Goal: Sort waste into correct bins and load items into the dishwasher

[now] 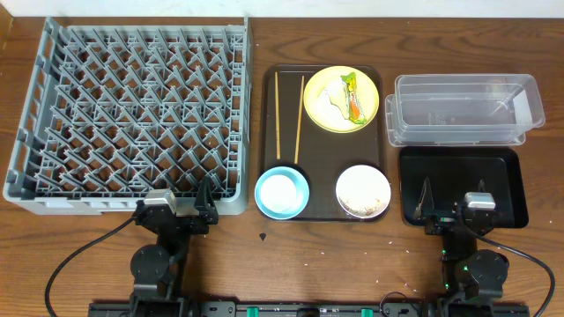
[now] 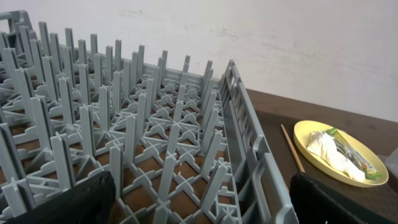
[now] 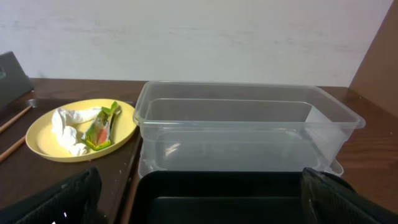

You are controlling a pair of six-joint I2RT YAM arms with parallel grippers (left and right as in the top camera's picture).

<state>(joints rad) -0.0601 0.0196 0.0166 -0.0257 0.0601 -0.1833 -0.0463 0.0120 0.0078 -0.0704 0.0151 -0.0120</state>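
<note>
**Waste on the plate, both grippers spread wide at the near edge**

The crumpled white paper [image 1: 330, 95] and the orange-and-green wrapper [image 1: 354, 99] lie side by side on the yellow plate [image 1: 328, 121]. The plate sits in the far right corner of the brown serving tray [image 1: 324, 154]. Brownish food crumbs [image 1: 359, 204] speckle the inside of the white bowl [image 1: 338, 187] at the tray's near right corner. At the near left corner stands the light blue bowl [image 1: 262, 201], with what looks like a small cream cup [image 1: 281, 188] nested in it. Two chopsticks [image 1: 278, 114] lie parallel along the tray's left side.

To the right of the tray, the clear tub [image 1: 463, 110] stands at the far side, and the black tray [image 1: 458, 172] lies just in front of it. The grey dish rack [image 1: 132, 114] lies just beside the serving tray on its left.

The left gripper [image 2: 199, 211] hangs over the rack's near right corner, fingers wide apart and holding nothing. The right gripper [image 3: 199, 208] hangs over the near edge of the black tray, its fingers likewise wide apart with nothing between them
</note>
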